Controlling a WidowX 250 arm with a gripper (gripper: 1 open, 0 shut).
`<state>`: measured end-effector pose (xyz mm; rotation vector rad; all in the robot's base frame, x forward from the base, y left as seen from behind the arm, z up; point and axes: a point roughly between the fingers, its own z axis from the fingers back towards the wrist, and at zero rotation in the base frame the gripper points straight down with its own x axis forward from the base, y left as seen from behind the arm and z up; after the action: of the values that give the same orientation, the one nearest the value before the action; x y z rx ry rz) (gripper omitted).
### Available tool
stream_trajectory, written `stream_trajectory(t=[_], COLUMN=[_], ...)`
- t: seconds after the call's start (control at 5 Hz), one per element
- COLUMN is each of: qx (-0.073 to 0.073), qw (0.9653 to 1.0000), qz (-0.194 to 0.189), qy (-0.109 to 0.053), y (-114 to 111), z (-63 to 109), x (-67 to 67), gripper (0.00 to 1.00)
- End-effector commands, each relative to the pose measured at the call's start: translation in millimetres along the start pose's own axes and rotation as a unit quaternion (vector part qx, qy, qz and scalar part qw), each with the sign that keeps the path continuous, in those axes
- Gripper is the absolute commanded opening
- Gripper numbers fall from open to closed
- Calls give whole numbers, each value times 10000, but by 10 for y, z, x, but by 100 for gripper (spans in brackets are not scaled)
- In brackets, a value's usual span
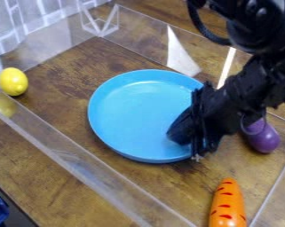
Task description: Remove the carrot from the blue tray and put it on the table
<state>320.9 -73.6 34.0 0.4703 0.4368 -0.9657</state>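
The orange carrot (227, 204) lies on the table (74, 142) near the bottom right, outside the blue tray (138, 115), with its green top toward the lower edge. Nothing lies in the tray. My dark gripper (195, 146) hangs low over the tray's right rim and points down and to the left. Its jaws look shut with nothing between them. It is well apart from the carrot, which is below it in the picture.
A purple eggplant (262, 136) lies just right of the gripper, partly hidden by the arm. A yellow lemon (11, 82) sits at the far left by the clear acrylic wall (61, 151). Such walls run along the table's edges.
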Motion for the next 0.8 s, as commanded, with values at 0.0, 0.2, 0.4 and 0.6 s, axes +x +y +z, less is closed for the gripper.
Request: stream_trajectory(t=[0.0,0.2,0.4,0.6], qx=[175,189,192,226], qw=[9995,9994,9995,9995], qz=[115,108,87,-13], qy=[-256,-258,-254,-239], y=[-71,-166,-272,-345], z=[264,339,391,506], x=[33,114,226,291], gripper=[0,0,100,100])
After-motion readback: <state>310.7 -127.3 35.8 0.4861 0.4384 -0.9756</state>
